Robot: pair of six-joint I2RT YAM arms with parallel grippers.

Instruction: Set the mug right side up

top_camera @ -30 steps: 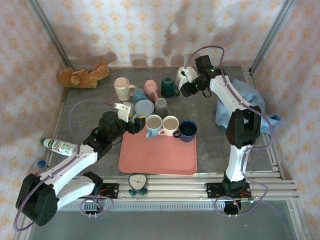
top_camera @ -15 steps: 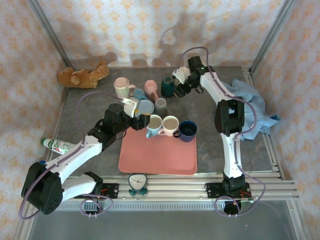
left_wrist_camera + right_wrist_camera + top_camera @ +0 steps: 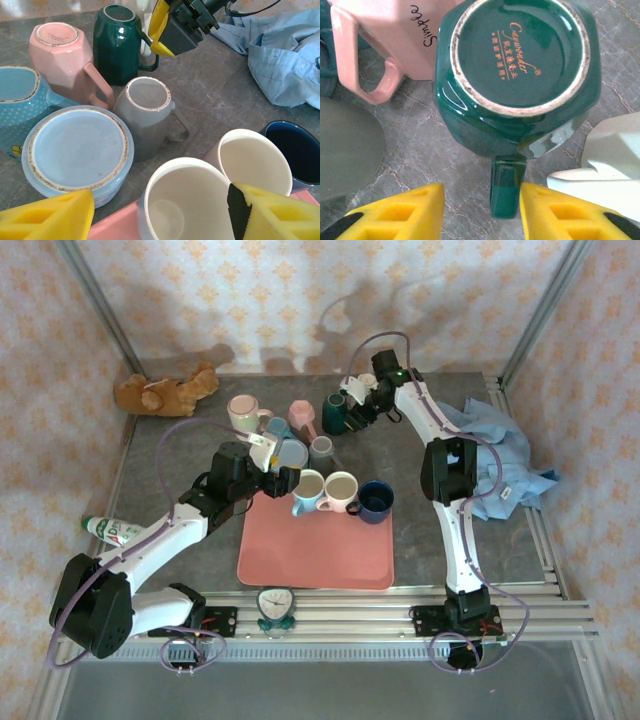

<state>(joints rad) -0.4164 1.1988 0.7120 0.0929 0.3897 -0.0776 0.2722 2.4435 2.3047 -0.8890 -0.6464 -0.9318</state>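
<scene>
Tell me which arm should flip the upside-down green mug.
Right. The right gripper stands open astride the handle of the green mug, which sits base up. The left gripper hangs over an upright white mug near the tray.

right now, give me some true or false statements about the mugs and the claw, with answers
1. The green mug stands upside down. True.
2. The right claw is shut with nothing between its fingers. False: it is open, the green mug's handle between its fingers.
3. The dark blue mug stands upright. True.
4. The teddy bear lies on the tray. False: it lies on the table's far left corner, off the tray.
5. The grey mug is right side up. False: its base faces up.
</scene>
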